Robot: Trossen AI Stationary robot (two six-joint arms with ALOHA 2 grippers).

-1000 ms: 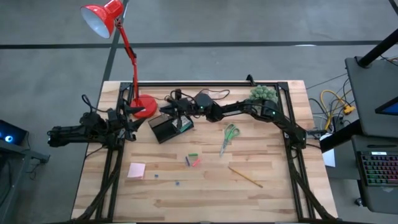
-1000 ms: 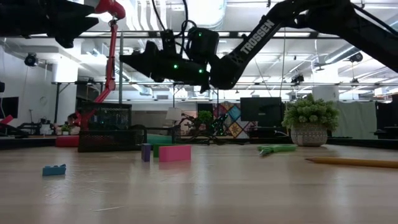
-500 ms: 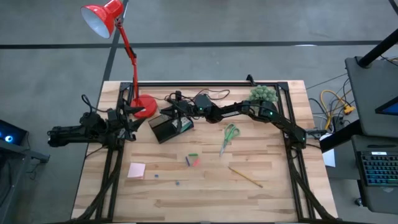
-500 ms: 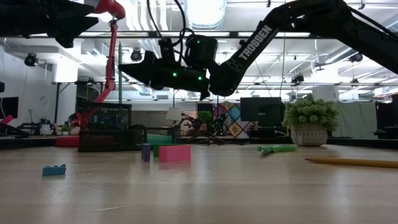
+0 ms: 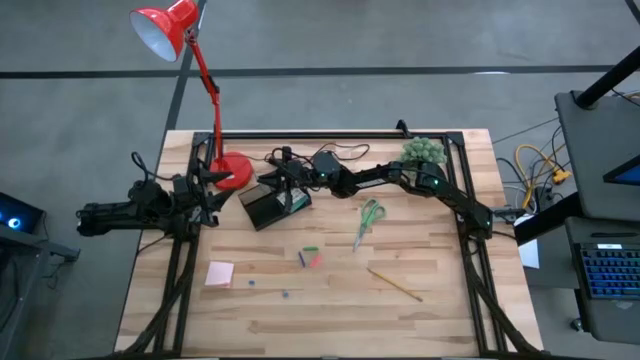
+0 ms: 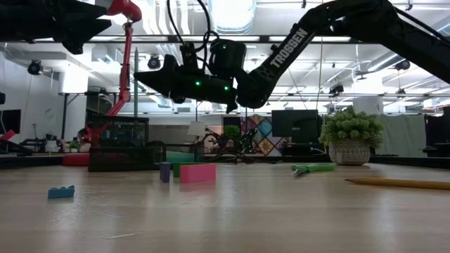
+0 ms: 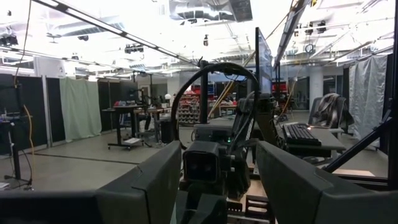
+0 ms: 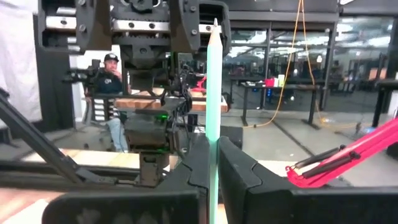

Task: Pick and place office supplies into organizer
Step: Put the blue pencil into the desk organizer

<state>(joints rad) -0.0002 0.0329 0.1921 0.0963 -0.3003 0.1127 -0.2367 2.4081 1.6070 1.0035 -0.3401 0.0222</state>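
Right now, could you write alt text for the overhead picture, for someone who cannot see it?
Seen from above, the right gripper hovers over a small black desk organizer on a wooden table, beside a red desk lamp. Green-handled scissors, a wooden pencil and a pink sticky-note pad lie loose; the left gripper waits at the table's left edge.

Your two arms are matte black, built of slim tubular links with chunky joint housings. The right arm (image 6: 330,28) carries white "TROSSEN" lettering along one link, and small green lights glow on its wrist. Black cable loops over that wrist. The left arm (image 5: 140,210) is equally dark.
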